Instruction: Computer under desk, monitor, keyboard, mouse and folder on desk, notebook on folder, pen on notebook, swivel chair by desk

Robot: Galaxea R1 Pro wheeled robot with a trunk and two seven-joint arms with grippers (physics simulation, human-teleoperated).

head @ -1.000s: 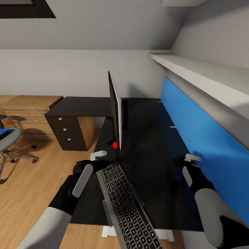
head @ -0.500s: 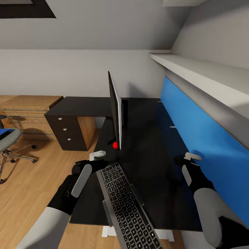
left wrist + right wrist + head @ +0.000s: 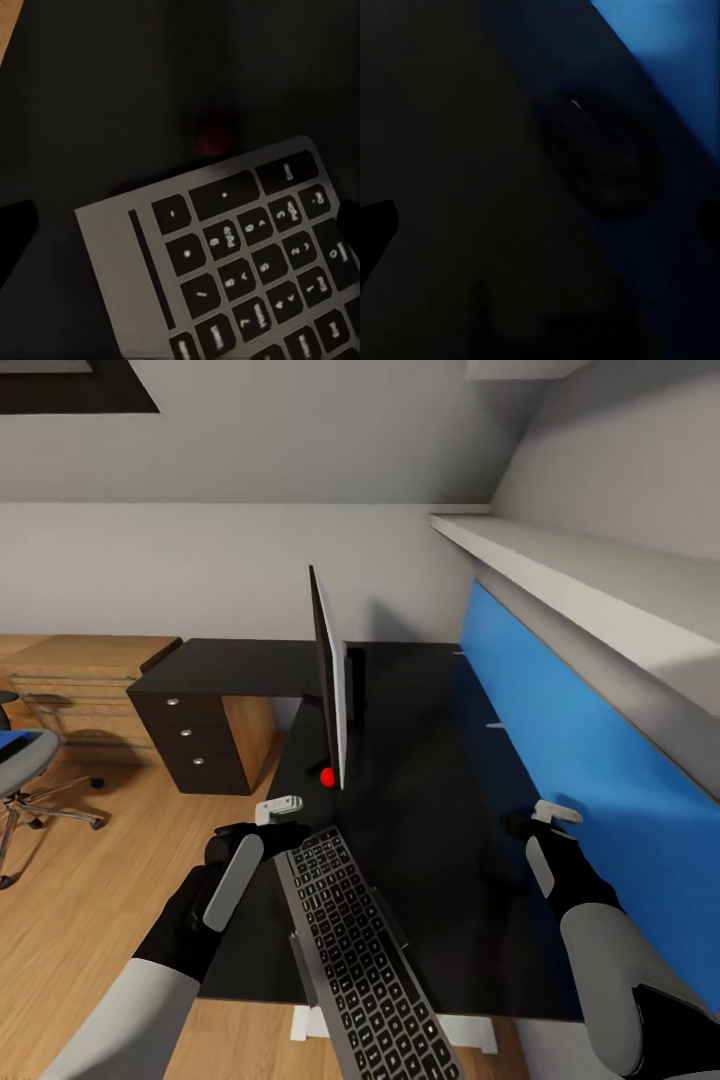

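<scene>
Keyboard [image 3: 360, 950] lies lengthwise toward the monitor [image 3: 328, 675], just beside the left gripper [image 3: 262, 822]; grip state unclear.

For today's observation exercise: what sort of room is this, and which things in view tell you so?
Probably a home office corner of a bedroom: a black desk holds a monitor and keyboard, with a drawer unit and a swivel chair on the wood floor.

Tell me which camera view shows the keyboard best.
The head view: the keyboard shows nearly whole, lying slanted on the black desk before the monitor. The left wrist view shows one corner's keys close up. The right wrist view is too dark to tell.
</scene>
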